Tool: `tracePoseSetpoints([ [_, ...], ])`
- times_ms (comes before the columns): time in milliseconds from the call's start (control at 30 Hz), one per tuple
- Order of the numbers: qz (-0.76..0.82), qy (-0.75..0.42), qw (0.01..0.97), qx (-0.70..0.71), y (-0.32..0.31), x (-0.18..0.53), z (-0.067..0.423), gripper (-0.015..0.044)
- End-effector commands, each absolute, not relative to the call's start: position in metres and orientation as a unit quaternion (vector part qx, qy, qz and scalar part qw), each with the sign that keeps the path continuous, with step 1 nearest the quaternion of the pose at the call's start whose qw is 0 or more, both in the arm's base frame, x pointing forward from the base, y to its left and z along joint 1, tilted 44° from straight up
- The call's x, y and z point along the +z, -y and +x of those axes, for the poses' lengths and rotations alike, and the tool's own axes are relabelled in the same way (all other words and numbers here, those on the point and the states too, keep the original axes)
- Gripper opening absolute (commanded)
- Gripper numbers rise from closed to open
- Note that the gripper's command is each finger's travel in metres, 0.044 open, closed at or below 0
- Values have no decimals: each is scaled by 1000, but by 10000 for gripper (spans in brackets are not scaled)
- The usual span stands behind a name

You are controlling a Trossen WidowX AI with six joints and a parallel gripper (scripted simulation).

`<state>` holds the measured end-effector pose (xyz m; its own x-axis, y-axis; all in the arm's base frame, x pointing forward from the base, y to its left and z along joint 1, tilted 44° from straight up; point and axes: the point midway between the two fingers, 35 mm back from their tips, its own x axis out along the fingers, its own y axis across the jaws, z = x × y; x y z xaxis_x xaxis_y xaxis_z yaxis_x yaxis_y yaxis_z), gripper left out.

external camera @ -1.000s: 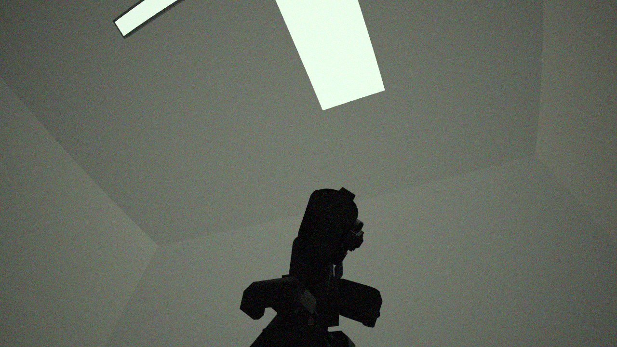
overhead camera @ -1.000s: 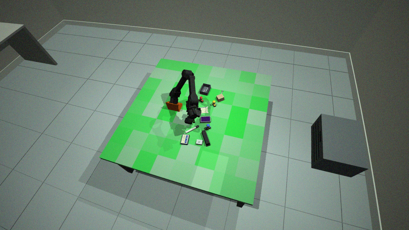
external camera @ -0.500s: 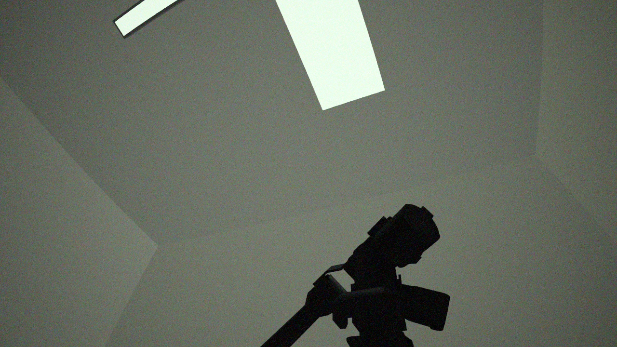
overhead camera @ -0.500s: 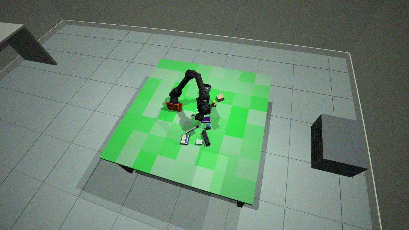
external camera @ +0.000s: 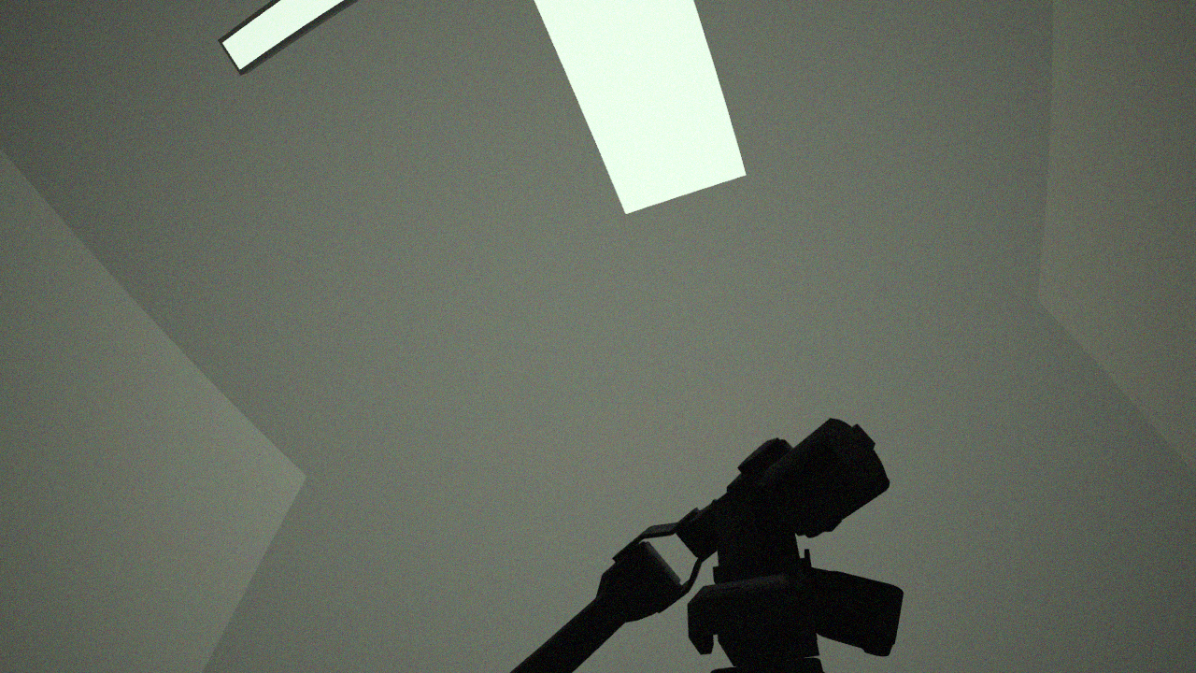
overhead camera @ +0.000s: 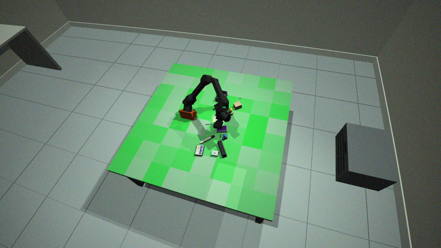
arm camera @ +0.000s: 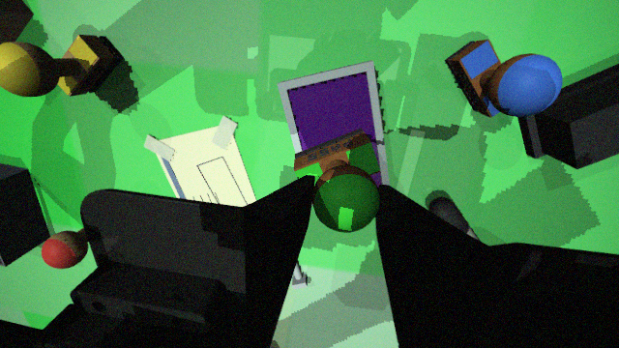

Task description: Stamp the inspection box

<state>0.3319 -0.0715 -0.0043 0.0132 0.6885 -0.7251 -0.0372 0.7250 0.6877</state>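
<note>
My gripper [arm camera: 345, 189] [overhead camera: 218, 124] is shut on the round green knob of the PASS stamp [arm camera: 345, 205]. The stamp's brown base [arm camera: 334, 149] points down over the near end of the purple ink pad [arm camera: 334, 106] [overhead camera: 223, 129]. I cannot tell whether it touches the pad. The cream card [arm camera: 205, 164] [overhead camera: 214, 118] lies taped to the left of the pad. Its outlined inspection box [arm camera: 199, 170] has no print in it. In the exterior view only the arm's dark silhouette shows.
A yellow-knobbed stamp [arm camera: 21, 68] [overhead camera: 230, 110], a blue-knobbed stamp [arm camera: 524, 84] [overhead camera: 224, 135] and a red-knobbed stamp [arm camera: 60, 248] lie around the pad. A black bar [arm camera: 575, 123] [overhead camera: 222, 148], a marker [overhead camera: 207, 138], a labelled box [overhead camera: 199, 150] and a cardboard box [overhead camera: 237, 105] are nearby.
</note>
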Motion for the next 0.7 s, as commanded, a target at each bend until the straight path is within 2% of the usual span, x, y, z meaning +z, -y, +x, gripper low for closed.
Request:
tracePoseSetpoints([
  [0, 247, -650, 667, 268, 70, -6, 332, 0],
  [667, 226, -659, 674, 248, 57, -13, 332, 0],
])
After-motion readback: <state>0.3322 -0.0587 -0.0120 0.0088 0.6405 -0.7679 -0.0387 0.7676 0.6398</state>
